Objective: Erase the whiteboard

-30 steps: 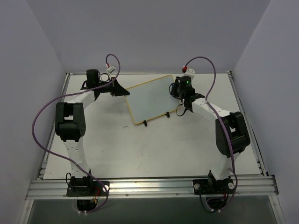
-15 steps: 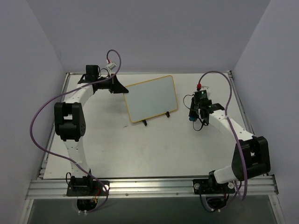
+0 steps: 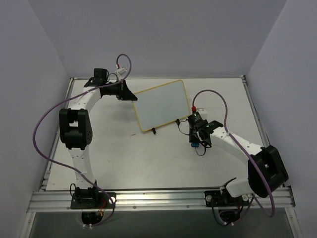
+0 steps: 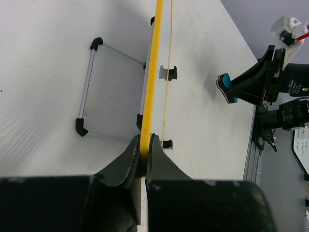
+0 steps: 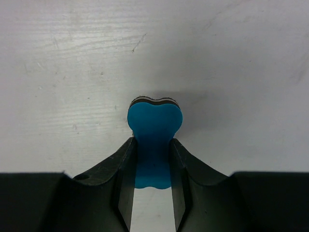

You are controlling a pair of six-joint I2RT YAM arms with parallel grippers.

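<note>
The whiteboard [image 3: 161,105], white with a yellow rim, stands tilted at the back middle of the table on two black clip feet. No writing shows on its face in the top view. My left gripper [image 3: 130,95] is shut on its top left corner. In the left wrist view both fingers pinch the yellow rim [image 4: 153,72] edge-on. My right gripper [image 3: 196,143] is low over the table, near and right of the board and apart from it. It is shut on the blue bone-shaped eraser [image 5: 154,126], whose lobed end sticks out past the fingertips [image 5: 129,145].
A wire stand [image 4: 88,92] with black corner caps props the board from behind. Metal rails [image 3: 158,196] run along the table's near edge and sides. Purple cables [image 3: 213,94] loop above both arms. Lilac walls close in the back and sides.
My right arm has swung the eraser from the board's right edge down toward the near side of the table. The left gripper still holds the board's corner.
</note>
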